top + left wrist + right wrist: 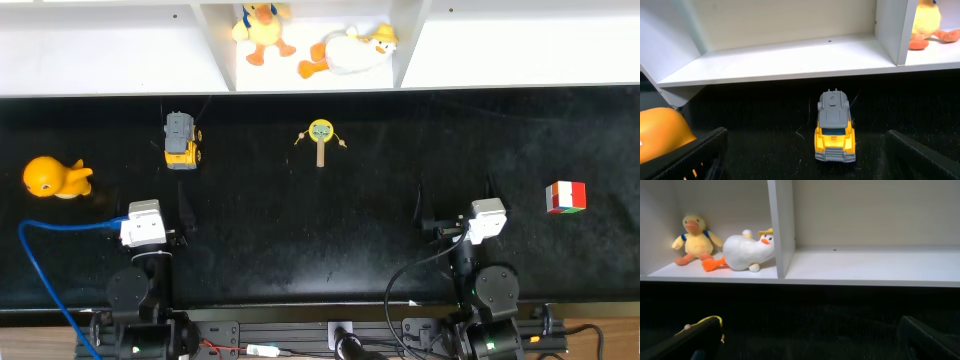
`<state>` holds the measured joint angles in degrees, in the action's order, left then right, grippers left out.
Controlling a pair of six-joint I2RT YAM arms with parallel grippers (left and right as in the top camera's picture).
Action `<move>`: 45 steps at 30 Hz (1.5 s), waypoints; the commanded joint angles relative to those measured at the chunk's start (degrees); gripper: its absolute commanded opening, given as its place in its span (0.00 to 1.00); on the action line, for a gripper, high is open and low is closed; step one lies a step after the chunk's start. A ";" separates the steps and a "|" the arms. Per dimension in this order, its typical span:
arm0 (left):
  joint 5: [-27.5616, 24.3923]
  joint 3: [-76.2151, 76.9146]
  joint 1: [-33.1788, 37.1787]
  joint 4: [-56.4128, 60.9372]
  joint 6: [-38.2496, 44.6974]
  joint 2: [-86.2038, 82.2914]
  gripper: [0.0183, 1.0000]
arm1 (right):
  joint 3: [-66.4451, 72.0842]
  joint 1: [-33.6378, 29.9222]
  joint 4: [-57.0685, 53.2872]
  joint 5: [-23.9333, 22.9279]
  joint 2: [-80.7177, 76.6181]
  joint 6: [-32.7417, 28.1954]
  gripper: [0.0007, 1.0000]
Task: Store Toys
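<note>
Black desk (320, 235), with a white shelf (110, 60) running along its far edge.

Left claw (145, 215): open, fingers (695, 150) spread wide and holding nothing. It sits well above the near left part of the desk and faces the shelf.

Right claw (487, 215): open, jaws wide apart and holding nothing. It sits well above the near right part of the desk and also faces the shelf.

Toys on the desk, not stored:
- Yellow truck (180, 140) with a grey top stands upright on its wheels ahead of the left claw, apart from it and short of the shelf edge.
- Orange duck (55, 178) is at the far left, beside the left claw and not touching it.
- Small green rattle (320, 138) on a stick lies flat near the middle of the desk, below the centre compartment.
- Coloured cube (565, 197) is at the far right, well apart from the right claw.

Toys in the shelf, centre compartment:
- Yellow plush duck (262, 28) sits upright towards the left wall.
- White plush bird (350, 50) lies on its side just beside it, against the right divider.

A blue cable (45, 270) loops from the left arm across the near left corner.
</note>
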<state>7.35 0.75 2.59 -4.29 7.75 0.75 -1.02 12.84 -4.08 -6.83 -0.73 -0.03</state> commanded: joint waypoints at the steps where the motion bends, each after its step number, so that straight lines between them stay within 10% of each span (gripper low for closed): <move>1: 0.24 -0.28 -0.37 0.17 1.03 -0.37 1.00 | 0.74 0.33 0.20 -0.22 0.52 -0.17 1.00; 32: 0.20 -0.28 -0.37 0.17 0.66 -0.37 1.00 | 0.74 0.33 0.17 -0.22 0.52 -0.17 1.00; 45: -3.85 -0.28 -0.37 -0.09 -24.33 -0.37 1.00 | 0.74 0.33 0.20 -0.22 0.52 -0.17 1.00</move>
<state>5.13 0.75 2.59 -4.47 -11.00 0.75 -1.02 12.84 -4.08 -6.85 -0.73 -0.03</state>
